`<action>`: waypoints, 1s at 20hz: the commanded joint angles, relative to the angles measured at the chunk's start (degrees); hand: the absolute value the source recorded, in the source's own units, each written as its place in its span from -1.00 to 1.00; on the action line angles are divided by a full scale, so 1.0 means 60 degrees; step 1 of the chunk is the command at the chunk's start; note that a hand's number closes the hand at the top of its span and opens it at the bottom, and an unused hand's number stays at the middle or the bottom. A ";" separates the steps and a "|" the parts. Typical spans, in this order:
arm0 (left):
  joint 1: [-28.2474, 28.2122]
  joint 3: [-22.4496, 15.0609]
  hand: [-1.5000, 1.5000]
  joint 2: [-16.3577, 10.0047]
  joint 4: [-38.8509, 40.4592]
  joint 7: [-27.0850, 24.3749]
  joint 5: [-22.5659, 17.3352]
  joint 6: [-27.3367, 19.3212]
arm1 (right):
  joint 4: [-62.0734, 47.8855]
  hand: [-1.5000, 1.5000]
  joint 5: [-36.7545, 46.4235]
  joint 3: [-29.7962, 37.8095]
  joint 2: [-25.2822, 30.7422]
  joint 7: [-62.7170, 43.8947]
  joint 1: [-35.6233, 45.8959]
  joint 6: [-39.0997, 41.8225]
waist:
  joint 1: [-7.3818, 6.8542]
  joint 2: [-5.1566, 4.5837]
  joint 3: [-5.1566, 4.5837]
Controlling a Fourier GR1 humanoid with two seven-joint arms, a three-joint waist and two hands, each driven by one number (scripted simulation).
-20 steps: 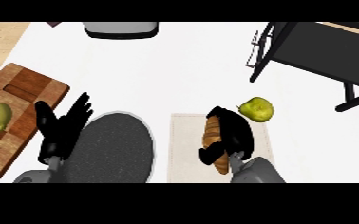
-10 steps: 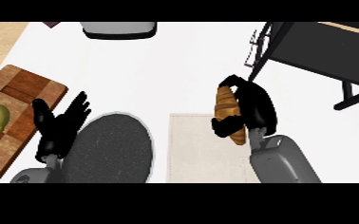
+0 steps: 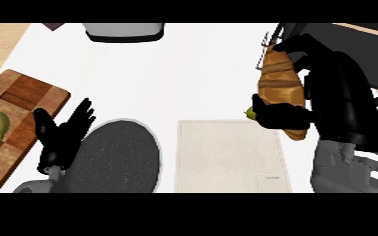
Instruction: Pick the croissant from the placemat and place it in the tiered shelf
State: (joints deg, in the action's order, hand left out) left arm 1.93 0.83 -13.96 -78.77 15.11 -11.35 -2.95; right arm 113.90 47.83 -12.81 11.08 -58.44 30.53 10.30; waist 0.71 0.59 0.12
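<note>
White counter — wooden board at its left edge.

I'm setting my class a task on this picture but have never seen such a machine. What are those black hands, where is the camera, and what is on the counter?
This is a humanoid robot at a kitchen counter. The camera sits in its head, looking steeply down, so only grey forearms and black hands show, entering from below. The right hand is curled round a croissant, holding it near the black tiered shelf at the far right. The left hand rests open at the lower left. On the counter lie a bare pale placemat, a dark round plate and, at the left edge, a wooden board. The grey object at the far edge is cut off; I cannot tell what it is.
</note>
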 commanded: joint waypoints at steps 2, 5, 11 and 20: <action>0.0246 -0.0176 0.00 0.0334 0.0517 0.0204 0.0283 -0.0300 | 0.1120 1.00 -0.0178 0.1108 0.0338 -0.1898 0.1667 0.1672 | -0.0003 -0.0049 -0.0036; -0.0329 0.0093 0.00 0.0035 0.0135 0.0079 -0.0052 0.0164 | 0.0515 1.00 -0.0801 0.2443 0.1004 -0.1123 0.1796 0.1690 | -0.0100 -0.0069 -0.0025; 0.0315 0.0038 0.00 0.0150 0.0304 0.0275 0.0141 -0.0019 | -0.0859 1.00 -0.1631 0.3834 0.1824 -0.1294 0.3883 0.2432 | -0.0076 -0.0072 -0.0030; 0.0544 0.0034 0.00 0.0353 0.0558 0.0203 0.0373 -0.0095 | -0.3688 1.00 -0.1792 0.5058 0.3386 0.0484 0.4997 0.2286 | -0.0128 -0.0103 -0.0028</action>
State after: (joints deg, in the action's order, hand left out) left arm 3.65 0.94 -12.73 -78.32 16.62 -9.80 -3.10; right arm 96.98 38.83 14.32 27.43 -55.23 57.57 21.41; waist -0.32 0.17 0.17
